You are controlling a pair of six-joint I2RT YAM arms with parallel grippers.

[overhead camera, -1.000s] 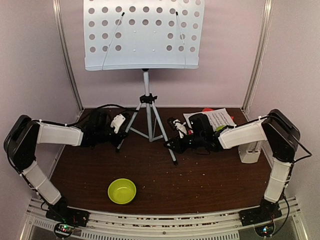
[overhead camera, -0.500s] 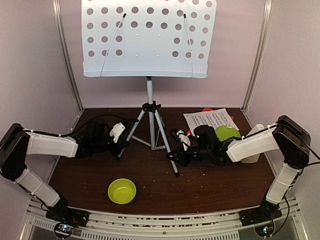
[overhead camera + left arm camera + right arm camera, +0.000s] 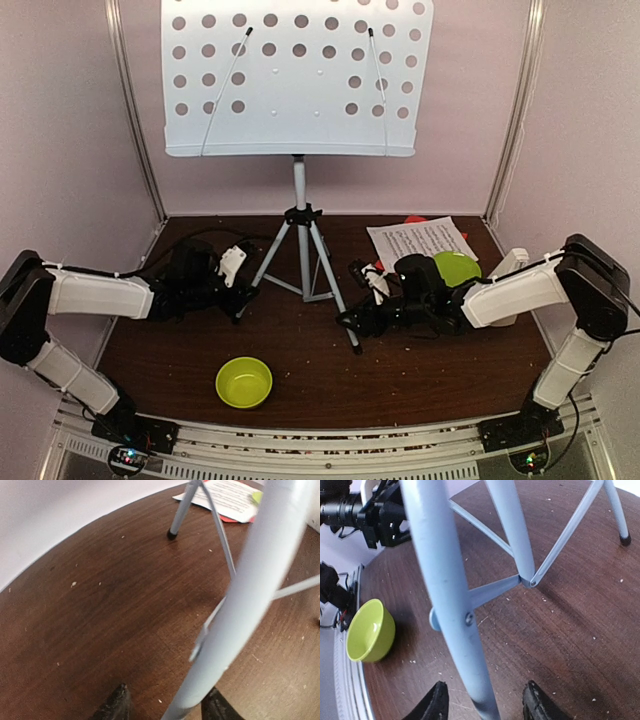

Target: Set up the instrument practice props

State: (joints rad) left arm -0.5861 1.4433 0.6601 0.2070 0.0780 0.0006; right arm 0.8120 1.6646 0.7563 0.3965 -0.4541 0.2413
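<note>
The pale perforated music stand [image 3: 290, 75] stands upright on grey tripod legs at the middle back. My left gripper [image 3: 243, 292] is open around the left leg [image 3: 250, 590]. The leg lies against the right finger [image 3: 215, 707], with a gap to the other [image 3: 167, 710]. My right gripper [image 3: 350, 322] is open around the front right leg [image 3: 445, 580], with gaps on both sides [image 3: 485, 707]. White and red sheet-music pages [image 3: 415, 238] lie flat at the back right. The cream metronome [image 3: 516, 262] stands at the far right, partly hidden by my right arm.
A lime-green bowl [image 3: 244, 382] sits near the front, left of centre, and shows in the right wrist view [image 3: 370, 630]. A lime-green plate [image 3: 455, 267] lies beside the pages, next to my right arm. Pale walls close in the back and sides.
The stand has come nearer to the arm bases and stands straighter, and both grippers drew back with its legs. In the last half second it hardly moved.
</note>
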